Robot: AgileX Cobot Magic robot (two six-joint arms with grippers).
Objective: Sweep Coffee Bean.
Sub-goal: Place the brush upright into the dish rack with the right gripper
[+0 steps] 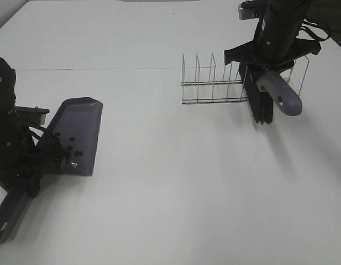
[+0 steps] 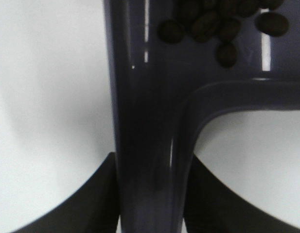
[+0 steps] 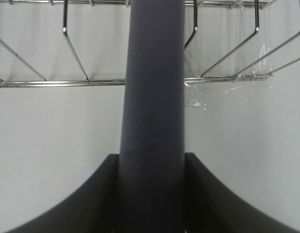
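Observation:
A grey-purple dustpan (image 1: 76, 130) lies on the white table at the left, tilted a little. Several coffee beans (image 1: 69, 144) rest inside it near its back wall. The left wrist view shows those coffee beans (image 2: 222, 26) close up, above the dustpan's handle (image 2: 150, 145). My left gripper (image 1: 46, 165) is shut on that handle, and its dark fingers (image 2: 91, 199) press both sides. At the upper right my right gripper (image 1: 264, 66) is shut on a brush's grey handle (image 1: 281, 94). The black bristles (image 1: 260, 105) hang just above the table. That brush handle (image 3: 152, 97) fills the right wrist view.
A wire dish rack (image 1: 236, 83) stands on the table right behind the brush, with some clear film on its wires (image 3: 198, 97). The white table (image 1: 181, 176) stretches bare between dustpan and brush. Its far edge runs along the top.

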